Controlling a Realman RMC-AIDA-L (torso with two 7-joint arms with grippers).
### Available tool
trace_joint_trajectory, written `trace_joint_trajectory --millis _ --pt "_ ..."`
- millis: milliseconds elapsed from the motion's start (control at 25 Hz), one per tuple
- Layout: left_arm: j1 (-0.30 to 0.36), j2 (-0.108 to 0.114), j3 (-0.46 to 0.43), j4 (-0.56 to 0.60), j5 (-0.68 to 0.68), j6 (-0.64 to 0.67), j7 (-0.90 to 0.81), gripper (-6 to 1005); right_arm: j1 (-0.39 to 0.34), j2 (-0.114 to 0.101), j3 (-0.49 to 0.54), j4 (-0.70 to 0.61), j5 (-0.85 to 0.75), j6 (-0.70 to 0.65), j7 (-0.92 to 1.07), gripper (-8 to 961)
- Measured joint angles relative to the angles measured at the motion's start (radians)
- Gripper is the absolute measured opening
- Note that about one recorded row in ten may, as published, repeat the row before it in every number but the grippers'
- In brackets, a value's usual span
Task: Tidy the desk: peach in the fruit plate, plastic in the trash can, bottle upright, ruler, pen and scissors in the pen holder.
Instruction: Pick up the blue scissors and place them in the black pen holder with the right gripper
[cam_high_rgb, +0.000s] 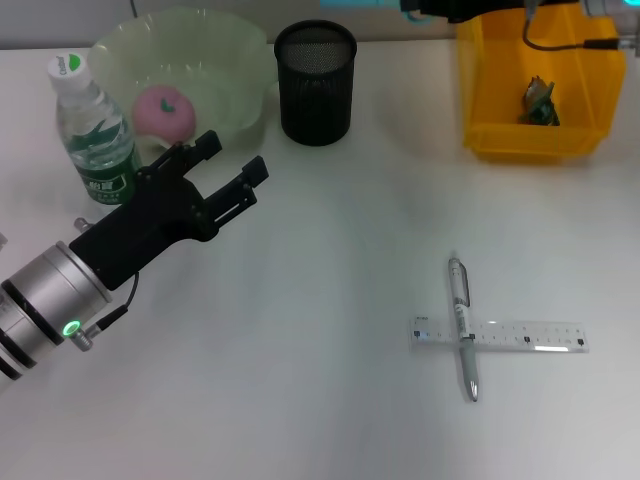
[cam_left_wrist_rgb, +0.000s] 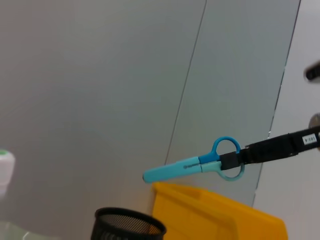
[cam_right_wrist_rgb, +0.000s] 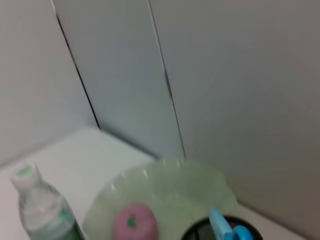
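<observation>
L gripper (cam_high_rgb: 228, 166) hovers w/ fingers spread, empty, just beside the upright bottle (cam_high_rgb: 94, 131); its green label text can't be read. Peach (cam_high_rgb: 163, 110) sits in the fruit plate (cam_high_rgb: 240, 60). R gripper (cam_left_wrist_rgb: 235, 160) pinches blue scissors (cam_left_wrist_rgb: 192, 164) by the handles, up over the mesh pen holder (cam_high_rgb: 316, 82). Plastic scrap (cam_high_rgb: 540, 103) lies in the yellow trash bin (cam_high_rgb: 492, 90). Pen (cam_high_rgb: 462, 324) lies across the ruler (cam_high_rgb: 500, 335) on the desk (cam_high_rgb: 330, 260); ruler markings illegible.

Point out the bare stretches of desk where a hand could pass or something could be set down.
Free: the wide middle between the left gripper and the pen crossed over the ruler, plus the whole near edge. Also open: between pen holder and yellow bin. Crowded: the far left corner, where bottle and fruit plate stand together.
</observation>
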Motion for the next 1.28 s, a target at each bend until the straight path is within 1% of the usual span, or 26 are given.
trace_joint_trajectory --millis 40,120,160,200,240,280,400,440,480,560,720,760,880,960,1000,1120,1200,1280 --pt "0.0 0.0 0.0 0.0 0.0 0.0 0.0 766 0.0 0.0 0.0 0.0 0.0 0.0 0.0 78" --pt "0.0 0.0 0.0 0.0 0.0 -0.012 0.0 766 0.04 0.002 -0.005 -0.006 -0.078 -0.005 0.05 78" --pt "-0.001 -0.001 0.0 0.0 0.001 -0.028 0.002 766 0.073 0.006 -0.013 -0.008 -0.146 -0.01 0.091 78" --pt "-0.001 -0.001 0.0 0.0 0.001 -0.028 0.002 766 0.073 0.006 -0.013 -0.008 -0.146 -0.01 0.091 78" --pt "-0.002 -0.001 0.0 -0.001 0.002 -0.039 0.004 766 0.097 0.014 -0.03 -0.015 -0.205 -0.011 0.133 78" --pt "-0.003 -0.002 0.0 -0.002 0.003 -0.05 0.009 766 0.097 0.014 -0.03 -0.015 -0.205 -0.011 0.133 78" --pt "-0.003 -0.002 -0.001 -0.008 0.0 -0.06 0.024 765 0.131 0.018 -0.07 -0.028 -0.271 -0.011 0.203 78" --pt "-0.003 -0.002 -0.001 -0.008 0.0 -0.06 0.024 765 0.131 0.018 -0.07 -0.028 -0.271 -0.011 0.203 78" --pt "-0.003 -0.002 0.0 -0.008 -0.001 -0.061 0.026 765 0.153 0.02 -0.076 -0.027 -0.311 -0.011 0.227 78" --pt "-0.003 -0.002 -0.001 -0.008 -0.003 -0.065 0.026 765 0.17 0.024 -0.077 -0.024 -0.342 -0.011 0.24 78" --pt "-0.002 -0.003 -0.004 -0.009 -0.004 -0.07 0.026 764 0.189 0.031 -0.084 -0.016 -0.371 -0.004 0.248 78" --pt "-0.002 -0.003 -0.005 -0.01 -0.004 -0.071 0.026 764 0.205 0.035 -0.093 -0.001 -0.379 0.01 0.248 79" --pt "-0.002 -0.004 -0.007 -0.012 -0.005 -0.071 0.026 764 0.221 0.04 -0.099 0.019 -0.392 0.028 0.248 79" --pt "-0.001 -0.005 -0.008 -0.013 -0.005 -0.071 0.026 764 0.248 0.052 -0.101 0.06 -0.425 0.071 0.249 79" --pt "0.0 -0.006 -0.008 -0.014 -0.005 -0.071 0.026 763 0.248 0.052 -0.101 0.06 -0.425 0.071 0.249 79" --pt "0.001 -0.006 -0.011 -0.021 -0.005 -0.071 0.026 763 0.27 0.061 -0.109 0.099 -0.452 0.11 0.249 78" --pt "0.002 -0.006 -0.013 -0.027 -0.005 -0.071 0.026 763 0.279 0.078 -0.112 0.115 -0.474 0.149 0.249 78" --pt "0.002 -0.006 -0.013 -0.03 -0.005 -0.071 0.026 763 0.279 0.087 -0.113 0.109 -0.481 0.168 0.249 78"
